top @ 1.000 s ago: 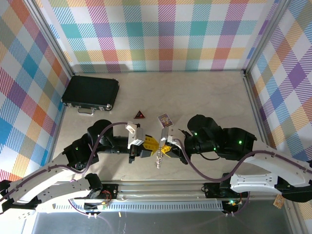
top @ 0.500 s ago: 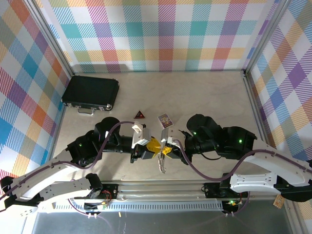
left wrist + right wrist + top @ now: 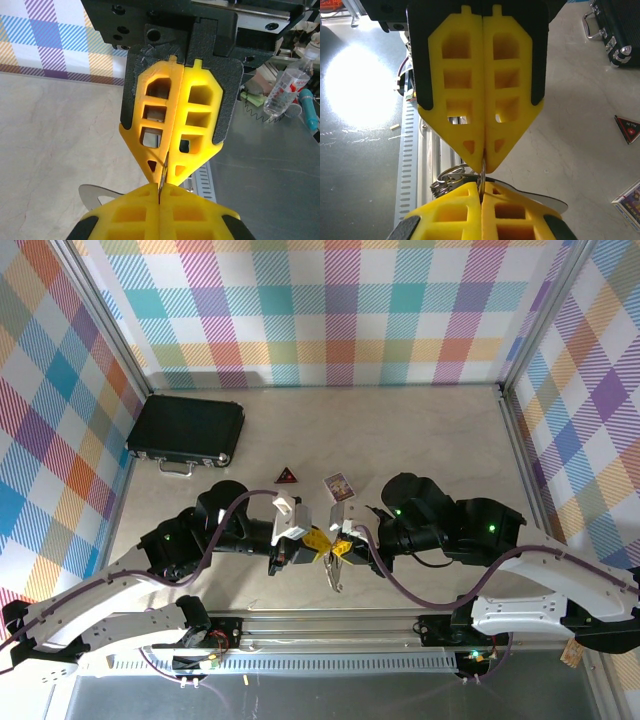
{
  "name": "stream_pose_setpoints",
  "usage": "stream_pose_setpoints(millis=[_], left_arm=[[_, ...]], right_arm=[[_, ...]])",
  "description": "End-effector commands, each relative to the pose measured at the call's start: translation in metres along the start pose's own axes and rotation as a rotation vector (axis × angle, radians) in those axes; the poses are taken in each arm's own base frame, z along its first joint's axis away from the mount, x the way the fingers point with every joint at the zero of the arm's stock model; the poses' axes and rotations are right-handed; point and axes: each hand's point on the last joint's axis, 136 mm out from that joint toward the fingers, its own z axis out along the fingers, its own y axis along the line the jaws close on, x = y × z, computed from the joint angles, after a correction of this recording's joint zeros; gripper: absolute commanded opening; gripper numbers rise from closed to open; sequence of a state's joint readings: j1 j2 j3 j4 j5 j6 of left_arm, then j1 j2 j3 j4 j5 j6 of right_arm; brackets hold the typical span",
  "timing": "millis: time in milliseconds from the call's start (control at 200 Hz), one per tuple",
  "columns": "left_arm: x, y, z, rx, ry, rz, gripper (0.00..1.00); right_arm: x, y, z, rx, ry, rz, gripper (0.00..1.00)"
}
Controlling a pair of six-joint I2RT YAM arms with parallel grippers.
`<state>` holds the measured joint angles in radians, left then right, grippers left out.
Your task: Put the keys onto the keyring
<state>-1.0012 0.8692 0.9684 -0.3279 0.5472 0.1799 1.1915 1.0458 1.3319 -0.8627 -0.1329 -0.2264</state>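
Observation:
Both grippers meet tip to tip above the table's near middle. My left gripper (image 3: 312, 540) and right gripper (image 3: 341, 545) are both shut on the silvery keyring (image 3: 333, 577), which dangles below them. In the right wrist view the ring's wire (image 3: 482, 170) runs from the left gripper (image 3: 483, 166) into my right gripper (image 3: 481, 186), with stacked small rings (image 3: 447, 181) to the left and a flat silvery blade (image 3: 542, 198) to the right. In the left wrist view a thin metal edge (image 3: 161, 175) sits clamped between my left gripper (image 3: 160, 186) and the right gripper (image 3: 165, 176). The key's black head is hidden.
A black case (image 3: 187, 430) lies at the back left. The red-and-black triangle (image 3: 288, 476) and small purple card (image 3: 338, 485) lie just beyond the grippers. A metal rail (image 3: 330, 625) runs along the near edge. Plaid walls enclose the table.
My left gripper has closed where its tips meet the right gripper. The hanging keyring has swung slightly lower and to the right. The right arm has held still.

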Motion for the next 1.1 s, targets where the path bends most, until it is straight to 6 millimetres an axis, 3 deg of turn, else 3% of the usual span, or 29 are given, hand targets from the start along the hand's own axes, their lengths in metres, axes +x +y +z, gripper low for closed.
stream_pose_setpoints(millis=[0, 60, 185, 270, 760, 1095], left_arm=[[-0.021, -0.005, -0.002, 0.014, -0.097, 0.033, 0.0], [-0.025, -0.008, -0.003, 0.025, -0.117, 0.033, 0.0], [-0.035, -0.012, -0.007, 0.044, -0.179, 0.045, 0.0], [-0.043, -0.015, -0.009, 0.059, -0.22, 0.054, 0.0], [-0.069, -0.034, -0.018, 0.171, -0.375, 0.052, 0.0], [-0.067, -0.034, -0.02, 0.173, -0.393, 0.039, 0.0]], right_arm=[[-0.02, 0.009, -0.004, -0.047, -0.069, -0.037, 0.0], [-0.021, 0.008, -0.005, -0.036, -0.076, -0.03, 0.0], [-0.024, 0.006, -0.008, -0.021, -0.118, -0.014, 0.19], [-0.026, 0.006, -0.01, -0.016, -0.153, -0.004, 0.24], [-0.041, 0.008, -0.042, 0.024, -0.357, 0.0, 0.18], [-0.046, 0.011, -0.036, 0.0, -0.38, -0.002, 0.16]])
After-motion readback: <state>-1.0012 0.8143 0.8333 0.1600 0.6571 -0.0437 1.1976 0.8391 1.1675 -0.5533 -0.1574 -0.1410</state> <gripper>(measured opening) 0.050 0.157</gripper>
